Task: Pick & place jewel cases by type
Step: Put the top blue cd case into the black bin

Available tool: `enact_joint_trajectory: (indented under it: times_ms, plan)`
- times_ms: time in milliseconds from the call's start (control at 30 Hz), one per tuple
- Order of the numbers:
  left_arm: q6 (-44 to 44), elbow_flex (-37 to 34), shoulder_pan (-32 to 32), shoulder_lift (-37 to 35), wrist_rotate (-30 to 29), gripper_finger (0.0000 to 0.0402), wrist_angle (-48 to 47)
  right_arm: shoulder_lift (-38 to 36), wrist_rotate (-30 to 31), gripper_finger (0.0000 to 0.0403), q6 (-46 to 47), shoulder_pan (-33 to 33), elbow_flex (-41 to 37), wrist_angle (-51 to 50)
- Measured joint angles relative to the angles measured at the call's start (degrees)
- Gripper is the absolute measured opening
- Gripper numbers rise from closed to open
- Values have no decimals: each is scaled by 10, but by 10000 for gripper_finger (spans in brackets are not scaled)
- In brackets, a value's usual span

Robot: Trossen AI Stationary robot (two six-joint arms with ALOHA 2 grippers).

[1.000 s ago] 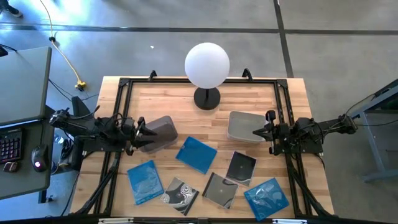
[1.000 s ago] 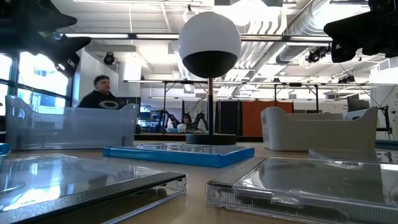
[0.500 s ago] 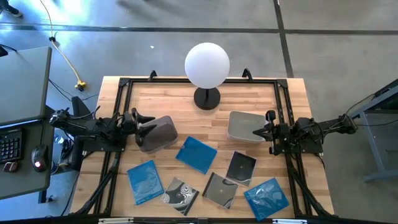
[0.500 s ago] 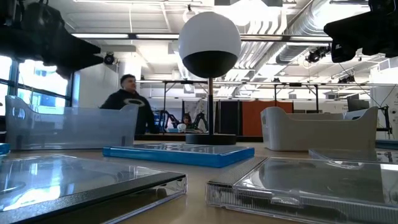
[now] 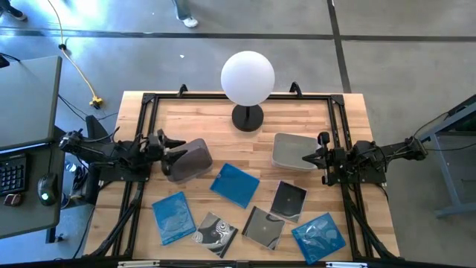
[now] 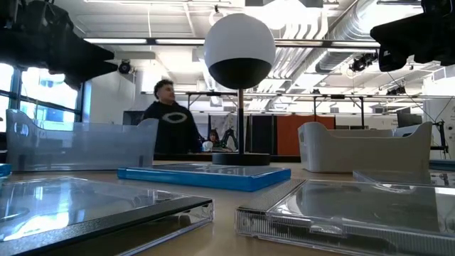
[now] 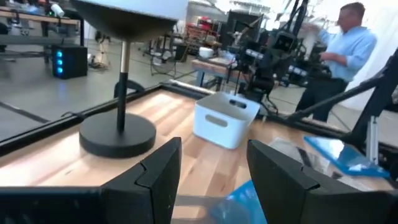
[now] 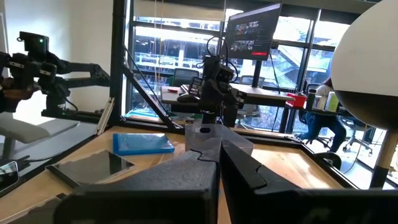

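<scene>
I see left claw (image 5: pixel 169 151) partly open, empty, above grey tub (image 5: pixel 190 159); right claw (image 5: pixel 307 158) closed, empty.

You see two matte black, jointed arms with cable bundles; the left tool (image 5: pixel 172 152) and right tool (image 5: pixel 307 158) carry dark, angular, faceted plastic fingers (image 7: pixel 158 174).

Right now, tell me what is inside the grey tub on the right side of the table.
From above, the right tub shows only its bare grey floor, no cases. The right hand, shut, hangs over its near edge and covers a small strip of the inside there.
</scene>
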Motion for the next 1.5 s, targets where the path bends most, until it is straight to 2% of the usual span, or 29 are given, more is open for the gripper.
enact_joint_trajectory:
  times_ms: [167, 400, 500, 767, 967, 1167, 1500]
  plan:
    - [43, 56, 0, 13, -15, 182, -13, 0, 0, 7, 0, 0, 0, 0]
    - [27, 179, 0, 80, -75, 182, -176, 0, 0, 8, 0, 0, 0, 0]
    - [16, 207, 0, 112, -89, 182, -205, 0, 0, 5, -1, 0, 0, 0]
    - [15, 213, 0, 167, -93, 182, -190, 0, 0, 7, 0, 0, 0, 0]
    - [14, 213, 0, 196, -131, 182, -186, 0, 0, 8, 0, 0, 0, 0]
    - [13, 213, 0, 216, -120, 182, -184, 0, 0, 9, 0, 0, 0, 0]
    - [1, 213, 0, 268, -152, 182, -106, 0, 2, 6, -3, 0, 0, 5]
